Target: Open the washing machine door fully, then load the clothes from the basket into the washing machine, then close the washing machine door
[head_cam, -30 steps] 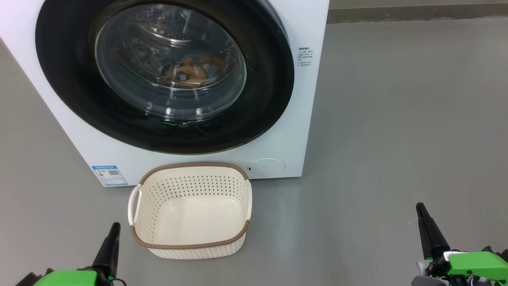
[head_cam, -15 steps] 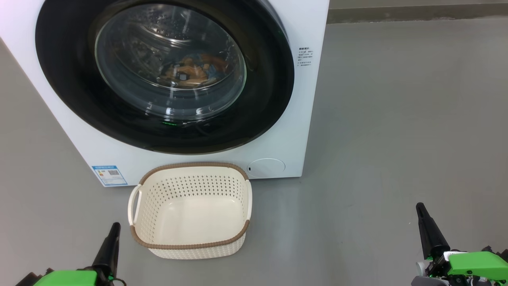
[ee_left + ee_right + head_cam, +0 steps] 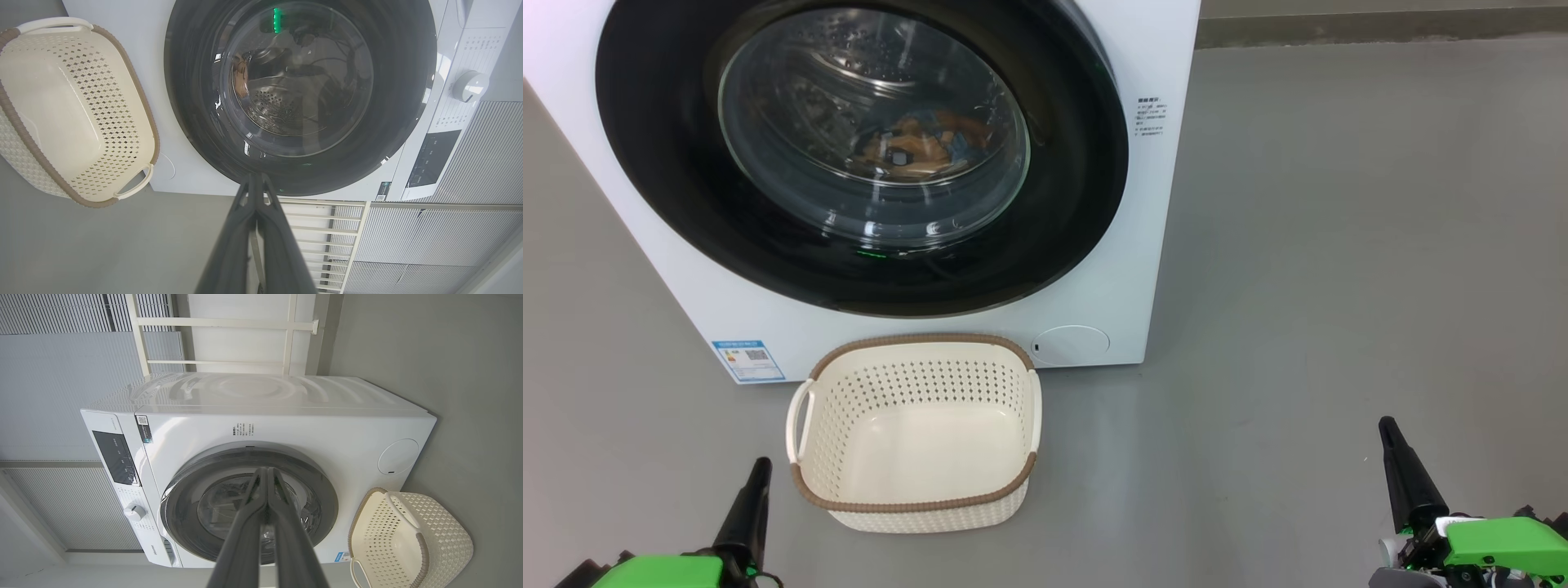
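The white washing machine [image 3: 1143, 245] stands ahead with its black-rimmed round door [image 3: 654, 163] closed flat against the front. Through the glass I see the clothes [image 3: 915, 147], orange and blue fabric, lying inside the drum. The cream basket [image 3: 915, 506] with a brown rim sits on the floor just before the machine and holds nothing. My left gripper [image 3: 760, 467] is at the lower left beside the basket, shut and holding nothing. My right gripper [image 3: 1387, 426] is at the lower right, well clear of the machine, shut with nothing in it. In the wrist views the left gripper [image 3: 255, 176] and the right gripper [image 3: 265, 469] have their fingers pressed together.
Bare grey floor [image 3: 1339, 245] stretches to the right of the machine. A white railing [image 3: 318, 220] and ribbed grey wall panels [image 3: 49, 367] stand behind the machine. The control panel and a white knob [image 3: 470, 85] are on the machine's top front.
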